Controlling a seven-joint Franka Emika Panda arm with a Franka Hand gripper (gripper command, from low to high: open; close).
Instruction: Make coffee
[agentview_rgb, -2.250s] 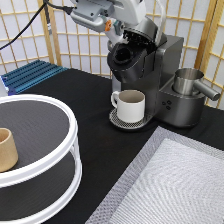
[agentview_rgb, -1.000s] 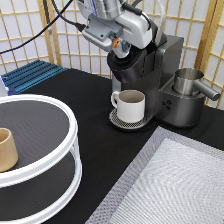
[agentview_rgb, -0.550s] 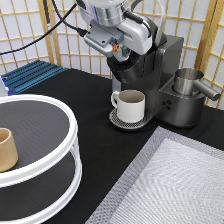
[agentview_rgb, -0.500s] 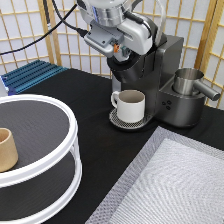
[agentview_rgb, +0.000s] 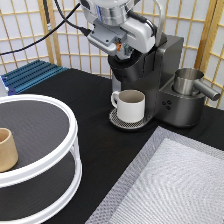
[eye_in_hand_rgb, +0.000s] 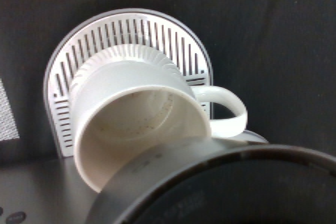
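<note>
A dark grey coffee machine (agentview_rgb: 165, 75) stands at the back of the black table. A white mug (agentview_rgb: 131, 105) sits on its round drip tray (agentview_rgb: 116, 120) under the brew head. The wrist view looks down into the mug (eye_in_hand_rgb: 142, 130), which is empty, on the slatted drip tray (eye_in_hand_rgb: 124, 35). The round dark rim of the brew head (eye_in_hand_rgb: 240, 190) fills the near corner of that view. My gripper (agentview_rgb: 131, 52) rests on top of the brew head, and its grey hand covers the lid.
A steel pitcher (agentview_rgb: 189, 82) stands on the machine's right side. A white two-tier round rack (agentview_rgb: 65, 145) at the exterior view's left holds a tan cup (agentview_rgb: 7, 149). A grey mat (agentview_rgb: 175, 185) lies at bottom right. A blue rack (agentview_rgb: 30, 75) sits at back left.
The hand has come down and toward the exterior view's right onto the brew head. The raised black lid seen earlier is still up behind the hand. The mug has not moved.
</note>
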